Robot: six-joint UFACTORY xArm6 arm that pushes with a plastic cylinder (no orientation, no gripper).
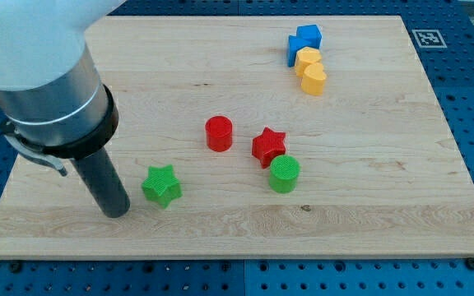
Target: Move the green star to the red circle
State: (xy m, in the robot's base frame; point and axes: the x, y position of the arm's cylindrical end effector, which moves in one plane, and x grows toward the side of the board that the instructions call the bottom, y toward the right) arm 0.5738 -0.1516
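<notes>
My tip (117,212) is the nearest thing to the camera, resting on the wooden board (369,205) just to the view's left of the green star (162,185), close beside it; whether it touches I cannot tell. There are no jaws here to spread or press together: the arm ends in a plain dark rod, so nothing is pinched, only pushed.

Taking the green star as landmark: the red circle (219,133) lies up and to the view's right of it, near but apart, with bare board between them. Further right of the star sits the red star (268,146), and touching that one's lower edge, the green circle (285,174). Well away toward the view's top right stands a cluster: a blue cube and a blue triangle, with a yellow hexagon (308,60) and a yellow heart (313,80) packed against them.

The green star looks small, rigid and light, likely to slide readily and to spin if struck on one point. I judge the push should meet it low on its left side, aimed through its middle.

Count: two green, two red, two yellow, two blue; eight blocks.
</notes>
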